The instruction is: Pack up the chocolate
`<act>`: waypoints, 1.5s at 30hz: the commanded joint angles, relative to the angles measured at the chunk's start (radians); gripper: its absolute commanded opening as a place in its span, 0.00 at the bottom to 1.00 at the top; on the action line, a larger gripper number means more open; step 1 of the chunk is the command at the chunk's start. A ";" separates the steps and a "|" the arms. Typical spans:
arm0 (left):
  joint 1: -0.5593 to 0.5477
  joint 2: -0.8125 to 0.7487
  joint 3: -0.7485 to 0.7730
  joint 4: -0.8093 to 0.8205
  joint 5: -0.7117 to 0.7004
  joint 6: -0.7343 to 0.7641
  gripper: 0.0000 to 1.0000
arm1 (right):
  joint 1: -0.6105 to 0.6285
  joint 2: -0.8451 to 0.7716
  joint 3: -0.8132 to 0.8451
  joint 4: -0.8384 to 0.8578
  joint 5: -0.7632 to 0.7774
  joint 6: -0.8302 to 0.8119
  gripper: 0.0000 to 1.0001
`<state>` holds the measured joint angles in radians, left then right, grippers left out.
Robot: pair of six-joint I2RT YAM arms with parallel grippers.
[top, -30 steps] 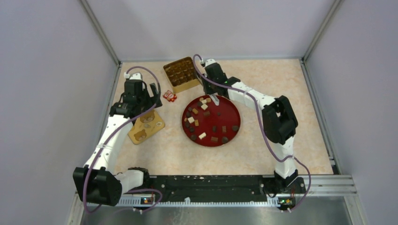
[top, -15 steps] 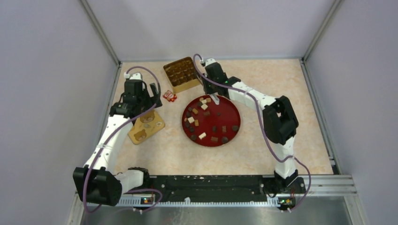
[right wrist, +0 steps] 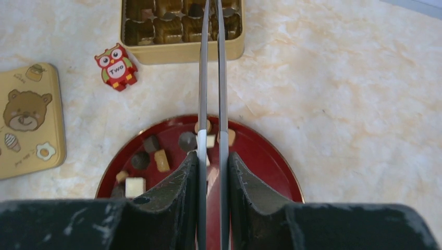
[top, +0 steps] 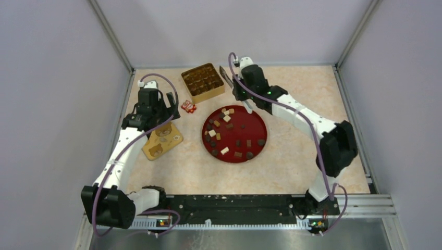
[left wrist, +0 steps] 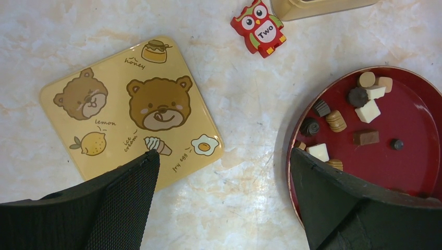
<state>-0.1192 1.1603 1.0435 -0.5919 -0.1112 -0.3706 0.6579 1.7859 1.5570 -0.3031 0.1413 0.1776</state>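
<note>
Your right gripper (right wrist: 211, 156) pinches tweezers (right wrist: 201, 104), tips at box (top: 208, 97) behind plate (top: 258, 127), load unclear. Left gripper (left wrist: 221, 156) gapes left of plate, over lid (left wrist: 130, 104); owl (left wrist: 259, 26) off plate's far-left rim. Chocolate (top: 227, 119) on plate.

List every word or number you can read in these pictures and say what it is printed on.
"Two": on the red owl figure.
"honey": on the bear-printed lid, by the jar.
"lemon": same lid, above the lemon.
"ice cream": same lid, by the cone.
"fry egg": same lid, by the egg.
No other text is visible.
</note>
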 commanded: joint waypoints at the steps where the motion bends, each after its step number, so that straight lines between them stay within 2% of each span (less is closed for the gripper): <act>1: 0.001 -0.021 0.011 0.022 0.008 0.009 0.99 | -0.004 -0.198 -0.136 0.004 0.030 -0.027 0.10; 8: 0.001 0.004 0.020 0.036 0.025 0.013 0.99 | 0.004 -0.413 -0.406 -0.153 0.010 0.006 0.11; 15: 0.001 0.007 0.012 0.060 0.000 0.008 0.99 | 0.053 -0.511 -0.479 -0.279 -0.049 -0.008 0.18; 27: 0.001 0.010 0.016 0.061 0.000 0.006 0.99 | 0.126 -0.425 -0.488 -0.228 -0.072 -0.028 0.24; 34: 0.001 0.013 0.015 0.060 0.012 0.001 0.99 | 0.129 -0.388 -0.457 -0.149 -0.017 -0.019 0.24; 39: 0.001 0.017 0.019 0.062 0.022 -0.001 0.99 | 0.130 -0.295 -0.421 -0.117 0.035 -0.023 0.24; 45: 0.001 0.009 0.024 0.053 0.017 0.004 0.99 | 0.129 -0.261 -0.437 -0.120 0.012 -0.018 0.23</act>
<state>-0.1192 1.1858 1.0435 -0.5747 -0.0940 -0.3676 0.7769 1.5387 1.0893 -0.4671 0.1471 0.1585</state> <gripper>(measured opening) 0.987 0.248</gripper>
